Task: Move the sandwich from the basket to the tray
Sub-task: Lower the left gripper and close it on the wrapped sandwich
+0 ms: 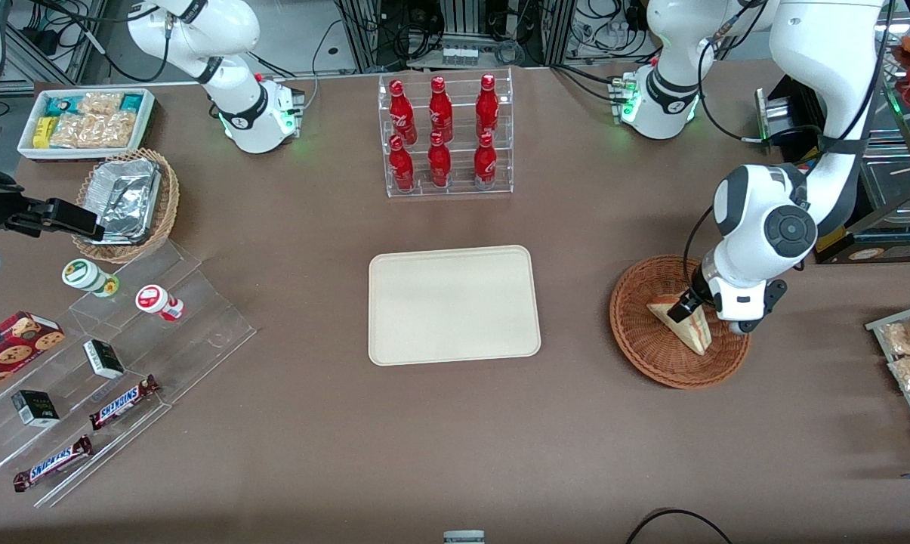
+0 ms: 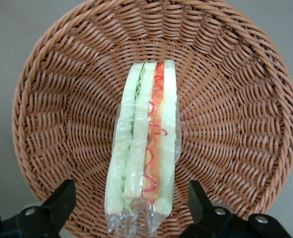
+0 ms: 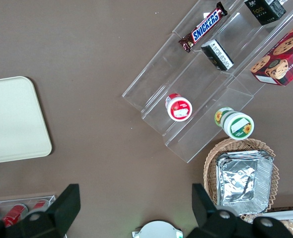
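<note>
Over the round reddish-brown woven wicker basket (image 1: 655,344), the left arm's two-finger gripper (image 1: 685,308) is held low, its black fingers (image 2: 62,201) spread wide, one to each side of the sandwich's end, and nothing is gripped. The triangular sandwich of pale bread with a red and green filling stripe (image 2: 145,144), wrapped in clear film, is seen lying inside the basket on the weave. Toward the parked arm's end, well apart from the basket, the flat cream-beige rectangular tray with rounded corners (image 1: 453,304) is set on the brown table (image 1: 455,446).
</note>
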You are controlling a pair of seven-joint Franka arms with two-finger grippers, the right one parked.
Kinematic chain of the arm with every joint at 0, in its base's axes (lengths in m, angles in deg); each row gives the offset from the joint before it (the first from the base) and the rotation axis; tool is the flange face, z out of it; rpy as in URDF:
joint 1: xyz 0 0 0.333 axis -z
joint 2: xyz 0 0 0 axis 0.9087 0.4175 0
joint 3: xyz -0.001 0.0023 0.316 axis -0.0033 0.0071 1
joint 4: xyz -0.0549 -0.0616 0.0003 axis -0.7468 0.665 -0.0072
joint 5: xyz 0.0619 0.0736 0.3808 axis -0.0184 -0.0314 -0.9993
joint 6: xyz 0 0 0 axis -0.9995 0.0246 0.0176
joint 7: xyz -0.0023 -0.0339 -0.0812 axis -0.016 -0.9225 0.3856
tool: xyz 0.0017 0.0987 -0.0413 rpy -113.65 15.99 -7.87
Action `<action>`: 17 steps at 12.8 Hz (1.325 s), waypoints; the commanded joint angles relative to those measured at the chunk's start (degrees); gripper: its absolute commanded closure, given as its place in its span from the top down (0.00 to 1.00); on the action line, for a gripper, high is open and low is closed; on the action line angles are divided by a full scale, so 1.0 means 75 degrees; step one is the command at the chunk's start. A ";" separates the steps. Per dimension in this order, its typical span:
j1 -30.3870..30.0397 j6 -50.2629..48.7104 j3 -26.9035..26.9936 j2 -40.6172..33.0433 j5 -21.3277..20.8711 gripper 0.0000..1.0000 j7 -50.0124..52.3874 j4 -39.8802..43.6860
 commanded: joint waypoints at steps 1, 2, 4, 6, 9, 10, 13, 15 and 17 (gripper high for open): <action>0.0001 0.0250 -0.0001 0.0158 -0.0154 0.95 0.0273 -0.0010; 0.0001 0.0332 -0.0001 0.0182 -0.0154 0.78 0.0354 -0.0021; 0.0001 0.0356 -0.0001 0.0253 -0.0142 0.07 0.0542 0.0002; 0.0001 0.0263 -0.0001 0.0218 -0.0142 0.00 0.0543 0.0025; 0.0013 -0.0098 -0.0001 -0.0027 -0.0154 0.00 0.0461 0.0189; 0.0024 -0.0843 -0.0012 -0.0063 -0.0154 0.00 0.0368 0.0573; 0.0024 -0.2674 -0.0364 0.0112 -0.0166 0.00 -0.0005 0.2002; 0.0024 -0.2971 -0.0562 0.0112 -0.0142 0.00 -0.0510 0.2193; 0.0024 -0.3030 -0.0773 0.0217 -0.0142 0.00 -0.1060 0.2194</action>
